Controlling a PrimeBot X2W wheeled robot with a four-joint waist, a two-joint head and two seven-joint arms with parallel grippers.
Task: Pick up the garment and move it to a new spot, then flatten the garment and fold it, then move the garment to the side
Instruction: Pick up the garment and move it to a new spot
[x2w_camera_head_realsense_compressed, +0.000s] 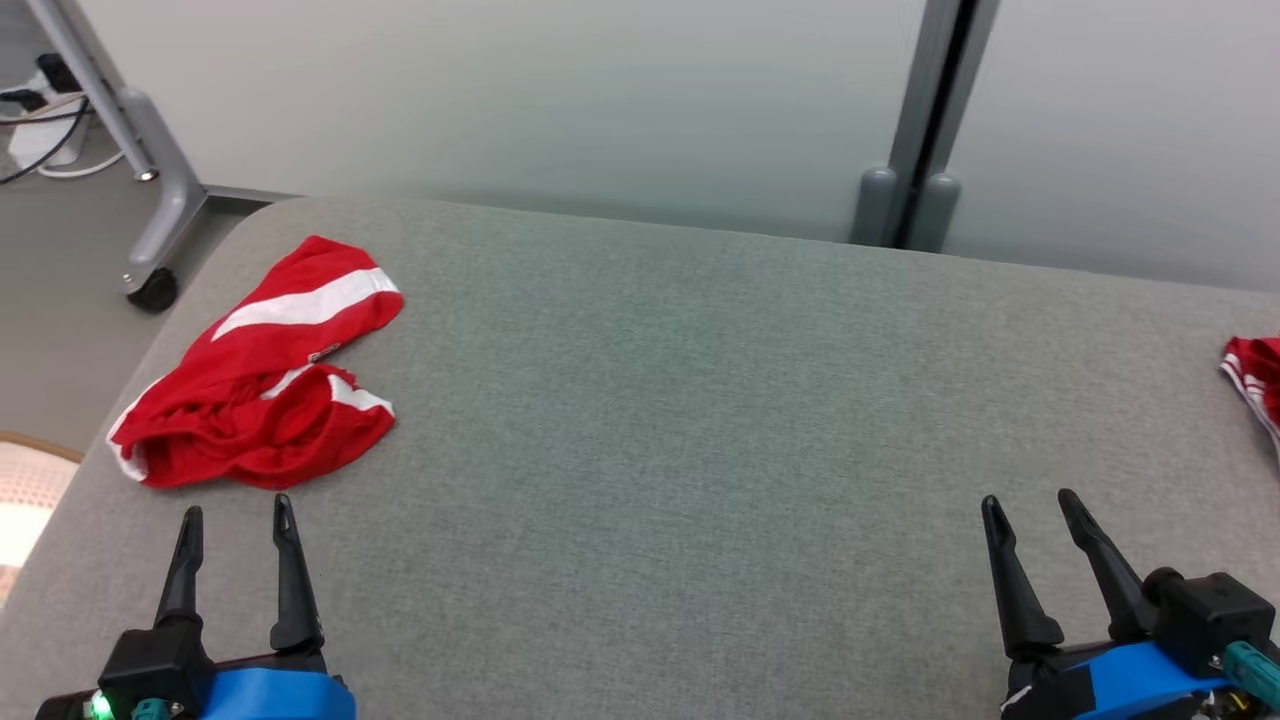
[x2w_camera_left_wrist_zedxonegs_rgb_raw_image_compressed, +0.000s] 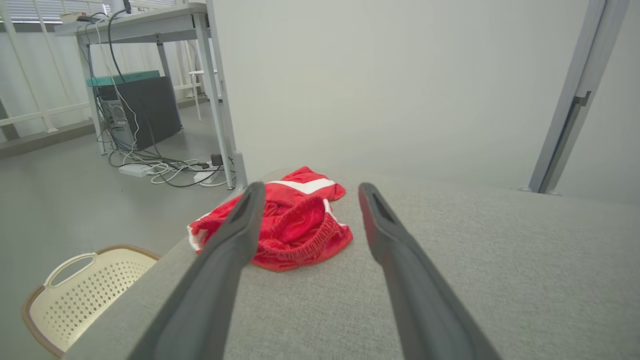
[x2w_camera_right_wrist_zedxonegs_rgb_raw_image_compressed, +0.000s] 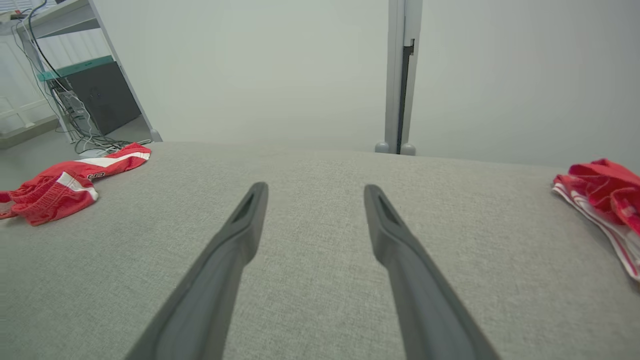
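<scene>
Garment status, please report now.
Left gripper open, empty. Right gripper open, empty. Red garment crumpled at left of table, untouched. Nothing in the way.

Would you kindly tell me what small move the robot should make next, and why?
Probably ease the left gripper forward toward the near edge of the red garment. Its jaws stand open and empty, just short of the crumpled cloth, which lies unheld near the left edge of the table. The right gripper, also open, sits far across the table from it.
</scene>
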